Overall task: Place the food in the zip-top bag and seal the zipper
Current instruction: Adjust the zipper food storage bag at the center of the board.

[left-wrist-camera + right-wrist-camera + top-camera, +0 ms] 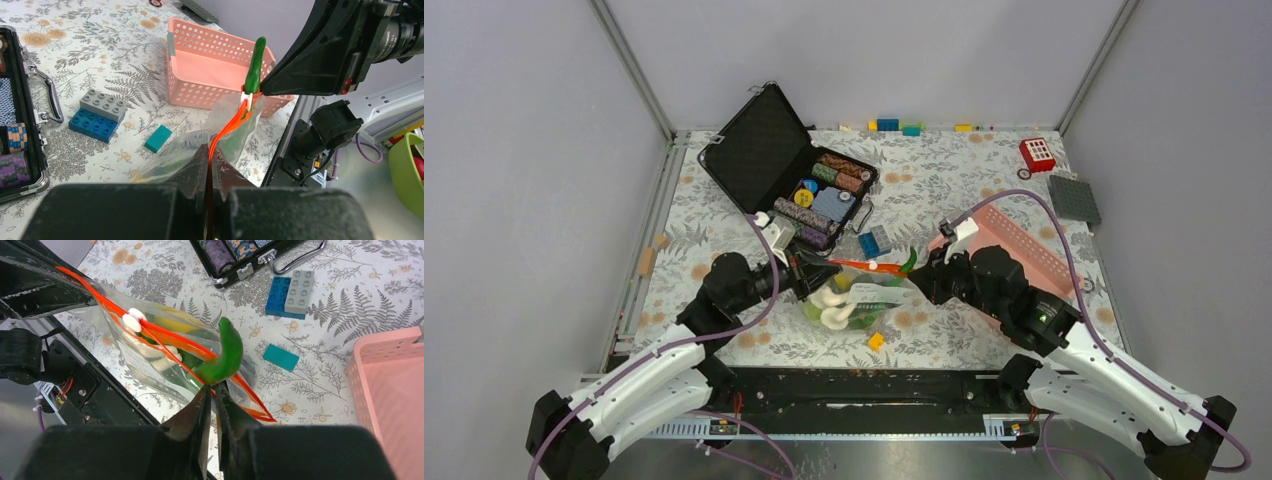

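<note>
My left gripper [210, 156] and right gripper [212, 396] each clamp a zipper [226, 129] end, the bag [864, 305] slung between them, near centre. A pod [227, 356] juts out at the right, so I tuck it in before zipping.

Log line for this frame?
left fingers shut on zipper | right fingers shut on zip-top bag | slider mid-zipper | green pod sticking out of bag | not sealed

Plain grey walls [854, 50] enclose a table [984, 170] covered in floral-printed cloth, evenly lit.
</note>
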{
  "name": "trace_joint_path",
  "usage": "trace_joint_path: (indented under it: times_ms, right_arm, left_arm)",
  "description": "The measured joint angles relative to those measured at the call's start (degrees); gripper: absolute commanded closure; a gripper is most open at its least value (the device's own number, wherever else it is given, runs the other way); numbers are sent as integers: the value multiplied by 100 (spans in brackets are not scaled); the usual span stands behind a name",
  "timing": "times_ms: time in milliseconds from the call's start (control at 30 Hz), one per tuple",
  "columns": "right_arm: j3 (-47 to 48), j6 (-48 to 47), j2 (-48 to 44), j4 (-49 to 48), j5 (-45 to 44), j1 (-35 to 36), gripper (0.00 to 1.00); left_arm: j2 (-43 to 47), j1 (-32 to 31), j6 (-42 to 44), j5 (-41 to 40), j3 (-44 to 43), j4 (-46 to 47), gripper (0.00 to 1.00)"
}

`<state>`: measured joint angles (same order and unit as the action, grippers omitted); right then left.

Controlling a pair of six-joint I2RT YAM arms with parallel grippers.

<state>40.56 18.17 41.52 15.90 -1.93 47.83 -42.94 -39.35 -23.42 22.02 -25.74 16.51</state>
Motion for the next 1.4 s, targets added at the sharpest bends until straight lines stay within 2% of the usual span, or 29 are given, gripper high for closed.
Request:
trace_joint_path:
  times_ms: [33, 133, 167, 367, 633, 667, 700, 800, 867, 1133, 1400]
  right_arm:
    - [15, 11, -13, -7, -2, 0, 77]
    - [74, 50, -52, -48, 11, 0, 54]
    - [83, 59, -57, -74, 13, 0, 51]
    - [85, 114, -46, -219, -72, 0, 40]
    - [-203, 627, -4, -1093, -778, 2, 41]
    - [-212, 682, 50, -1150, -798, 2, 44]
    - [-212, 726, 111, -1209, -796, 2, 53]
    - [-212, 822, 319, -1261, -761, 2, 85]
    - [-210, 894, 452, -1196, -743, 4, 98]
    - [-118, 1115, 319, -938, -820, 4, 100]
    - [-118, 1893, -149, -748, -1228, 4, 100]
  left_arm:
    - [31, 0, 9, 0, 0, -46, 100]
    - [116, 0, 57, 2, 0, -131, 100]
    - [129, 0, 70, 7, 0, -166, 100]
    - [127, 0, 98, 81, 0, -227, 100]
    - [120, 0, 114, 164, 0, -282, 100]
    - [120, 0, 114, 168, 0, -286, 100]
    - [120, 0, 114, 170, 0, -289, 100]
    - [122, 0, 114, 173, 0, -291, 100]
    - [122, 0, 114, 170, 0, -293, 100]
    - [122, 0, 111, 153, 2, -315, 100]
    - [260, 0, 109, 83, 44, -400, 100]
